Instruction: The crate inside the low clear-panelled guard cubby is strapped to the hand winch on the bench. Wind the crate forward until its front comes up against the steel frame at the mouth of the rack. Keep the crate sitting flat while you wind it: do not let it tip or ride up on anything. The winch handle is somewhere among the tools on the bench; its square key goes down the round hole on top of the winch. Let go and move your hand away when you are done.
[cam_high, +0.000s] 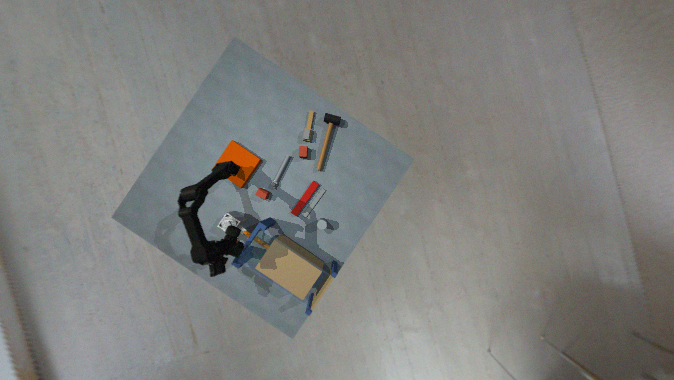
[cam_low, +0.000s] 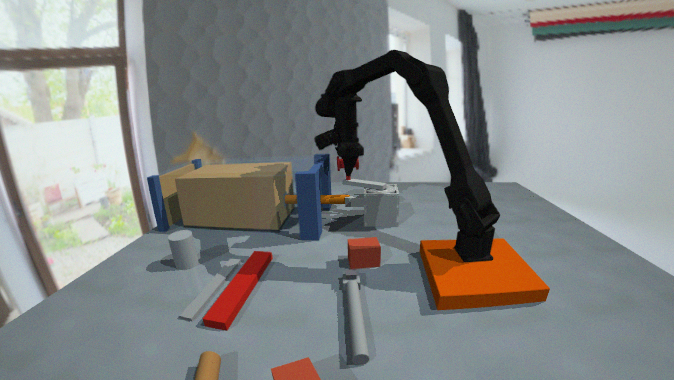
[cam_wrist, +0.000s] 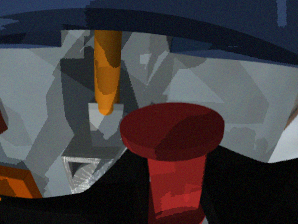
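Observation:
The tan crate (cam_high: 292, 270) (cam_low: 230, 200) sits flat inside the clear-panelled cubby. A gap shows between its front and the blue steel frame (cam_high: 259, 231) (cam_low: 309, 205) (cam_wrist: 200, 37). An orange strap (cam_high: 260, 242) (cam_low: 332, 199) (cam_wrist: 107, 65) runs from the crate through the frame towards the grey winch (cam_high: 229, 221) (cam_low: 382, 210) (cam_wrist: 75, 187). The handle's light crank arm (cam_low: 367, 183) lies across the winch top and points towards the frame. My gripper (cam_low: 348, 170) (cam_wrist: 162, 135) is shut on the handle's red knob (cam_low: 340, 164) (cam_wrist: 172, 130), above and beside the winch. In the top view the arm hides the fingertips.
The orange base (cam_high: 247, 162) (cam_low: 490, 275) carries the arm. Red blocks (cam_high: 262, 193) (cam_low: 364, 253), a grey tube (cam_high: 282, 171) (cam_low: 356, 320), a red bar (cam_high: 305, 198) (cam_low: 239, 290), a grey cylinder (cam_high: 322, 224) (cam_low: 183, 250) and a mallet (cam_high: 325, 145) lie away from the winch.

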